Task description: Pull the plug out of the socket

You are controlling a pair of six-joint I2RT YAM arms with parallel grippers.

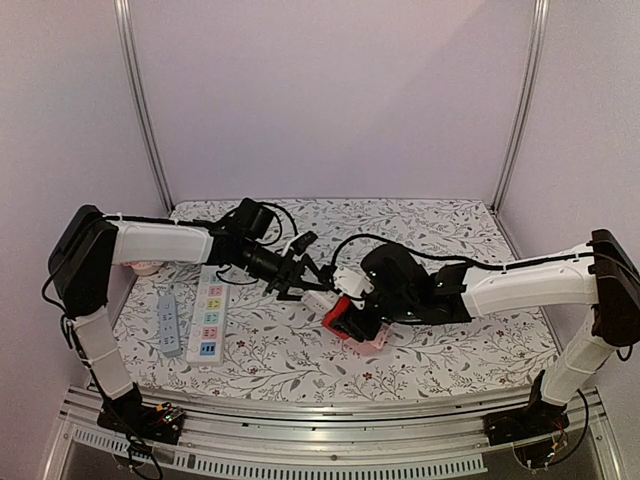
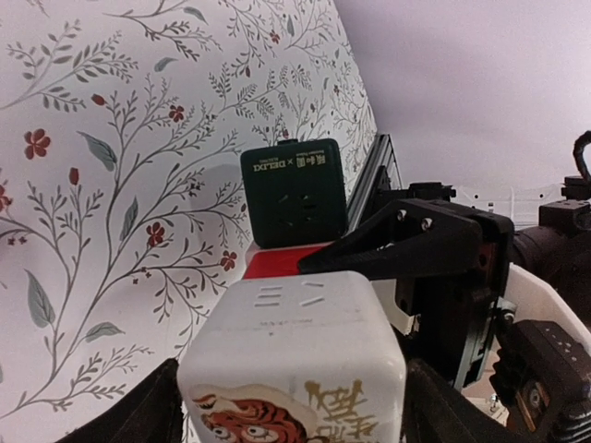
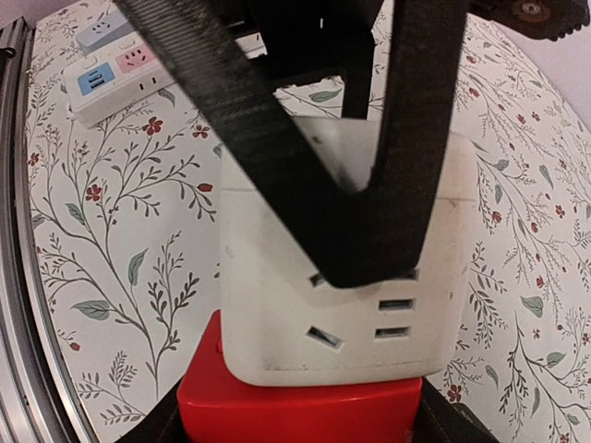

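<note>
The left tool [image 1: 303, 282] is closing on the plug [image 3: 268, 318], the right tool [image 1: 350, 320] clenches the red socket [image 3: 295, 411] at its right: each half being braced for opposing pulls. They touch, not yet parted.

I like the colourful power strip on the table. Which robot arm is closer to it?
Left. The left fingers, closing on the white cube socket, sit just right of the colourful power strip; the right fingers, on the red cube, are farther right.
</note>
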